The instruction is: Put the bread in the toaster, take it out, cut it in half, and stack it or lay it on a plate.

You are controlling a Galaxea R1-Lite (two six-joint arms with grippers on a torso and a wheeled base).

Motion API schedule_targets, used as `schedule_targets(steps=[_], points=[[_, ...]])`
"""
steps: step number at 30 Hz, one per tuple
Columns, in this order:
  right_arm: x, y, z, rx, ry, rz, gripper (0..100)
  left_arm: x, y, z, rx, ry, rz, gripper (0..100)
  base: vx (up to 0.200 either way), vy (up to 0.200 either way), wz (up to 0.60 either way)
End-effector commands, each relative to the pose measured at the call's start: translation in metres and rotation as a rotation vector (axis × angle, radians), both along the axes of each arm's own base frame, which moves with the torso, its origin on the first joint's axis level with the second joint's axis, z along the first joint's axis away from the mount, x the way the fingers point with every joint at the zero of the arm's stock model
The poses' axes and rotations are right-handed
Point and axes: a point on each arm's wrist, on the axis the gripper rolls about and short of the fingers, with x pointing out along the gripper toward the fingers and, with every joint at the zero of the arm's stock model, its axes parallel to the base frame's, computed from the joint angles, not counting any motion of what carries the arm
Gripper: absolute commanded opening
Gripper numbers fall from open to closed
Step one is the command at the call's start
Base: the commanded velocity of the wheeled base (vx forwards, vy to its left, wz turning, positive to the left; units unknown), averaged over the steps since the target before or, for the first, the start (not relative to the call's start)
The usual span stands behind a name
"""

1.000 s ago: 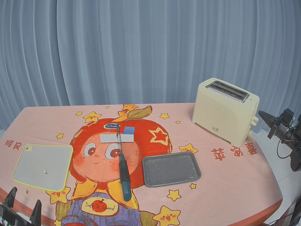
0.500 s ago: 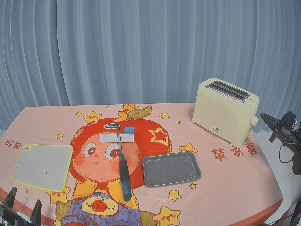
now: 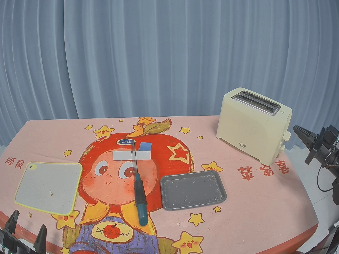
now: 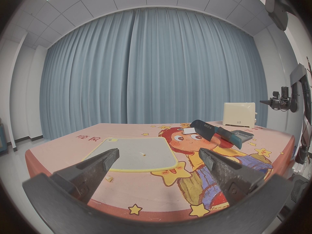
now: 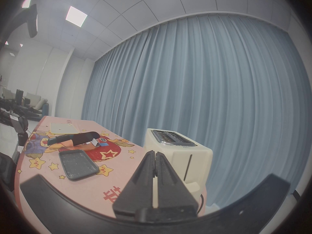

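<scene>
A cream toaster [image 3: 254, 124] stands at the table's back right, its two top slots dark. A grey tray plate [image 3: 192, 189] lies front of centre, dusted with crumbs. To its left a knife [image 3: 139, 184] with a teal and black handle lies with its blade pointing away from me. A white cutting board [image 3: 47, 187] with a yellow rim sits at the front left, one crumb on it. My left gripper [image 3: 29, 221] [image 4: 159, 151] hangs open off the table's front left edge. My right gripper [image 3: 298, 129] [image 5: 155, 155] is shut on nothing, just right of the toaster.
White and blue paper pieces [image 3: 131, 155] lie under the knife blade at mid table. A small crumb [image 3: 30, 215] lies on the cloth near the board's front edge. A blue curtain closes the back. Open cloth lies between tray and toaster.
My right gripper has drawn back slightly to the right, away from the toaster. Everything on the table and the left arm stay as they were.
</scene>
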Motion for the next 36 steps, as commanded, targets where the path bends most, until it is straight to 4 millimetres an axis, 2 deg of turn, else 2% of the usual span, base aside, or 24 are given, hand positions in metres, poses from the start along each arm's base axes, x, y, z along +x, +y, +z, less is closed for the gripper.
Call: schedule_targets(steps=[1,36], points=[[-0.006,0.007,0.004,-0.004,-0.022,0.026,0,0.001,0.0,-0.004,0.0,0.017,-0.001,100,0.0,0.0,0.0],[-0.019,0.021,-0.014,0.002,0.069,0.084,0,0.001,0.0,-0.004,0.0,0.017,-0.001,100,0.0,0.0,0.0]])
